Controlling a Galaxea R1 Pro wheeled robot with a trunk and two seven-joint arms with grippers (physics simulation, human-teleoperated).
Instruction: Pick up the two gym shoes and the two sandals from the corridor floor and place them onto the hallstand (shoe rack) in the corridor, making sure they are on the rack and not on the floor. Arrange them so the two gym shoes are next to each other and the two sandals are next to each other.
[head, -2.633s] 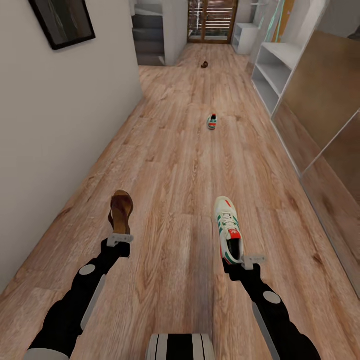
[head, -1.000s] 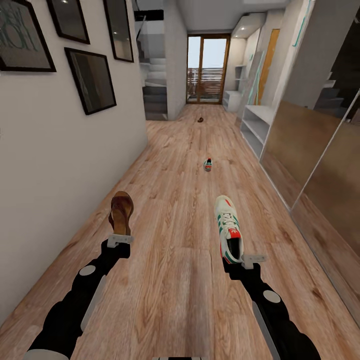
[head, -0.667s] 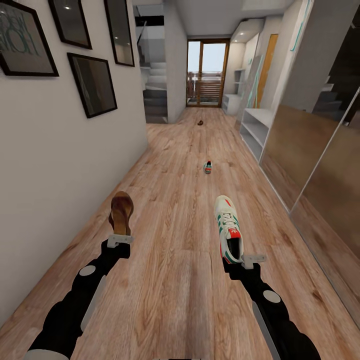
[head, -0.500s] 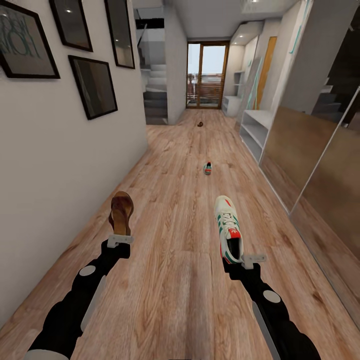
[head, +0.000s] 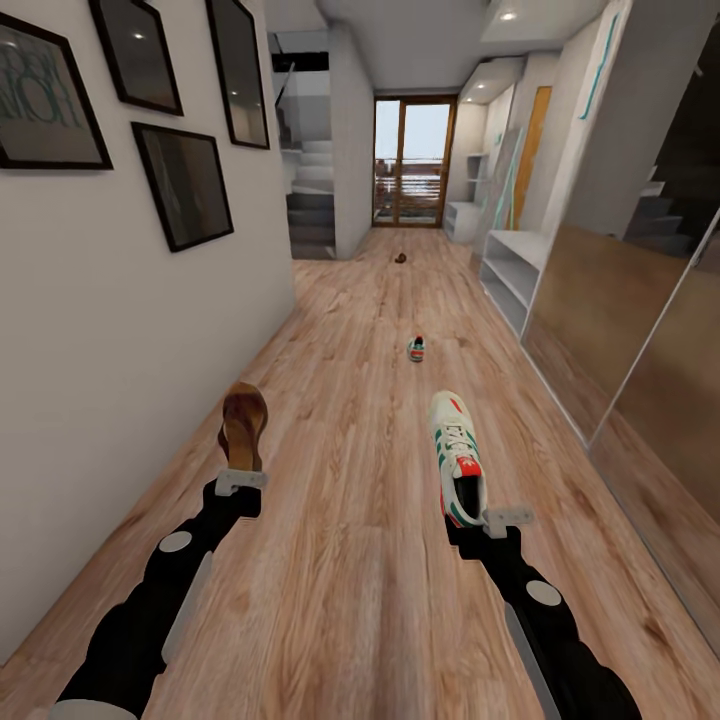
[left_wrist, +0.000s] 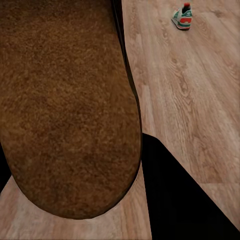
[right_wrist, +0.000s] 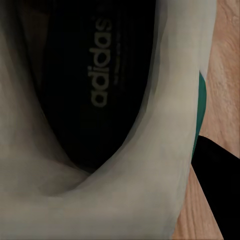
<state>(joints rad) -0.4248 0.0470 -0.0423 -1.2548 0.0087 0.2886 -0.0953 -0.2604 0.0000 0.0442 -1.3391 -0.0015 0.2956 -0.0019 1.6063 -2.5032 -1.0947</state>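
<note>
The left gripper pinches a brown sandal by its heel, the right gripper pinches a white gym shoe by its heel, and far ahead of both, the other gym shoe and the other sandal lie on the wood floor, left of the white shoe rack

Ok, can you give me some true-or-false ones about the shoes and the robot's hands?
1. The left gripper holds a brown sandal. True.
2. The right gripper holds a sandal too. False: it holds a white gym shoe with green stripes.
3. Another gym shoe lies on the corridor floor farther ahead. True.
4. The second sandal is already on the white rack. False: it lies on the floor, far down the corridor.
5. Picture frames hang on the wall at the robot's left. True.
</note>
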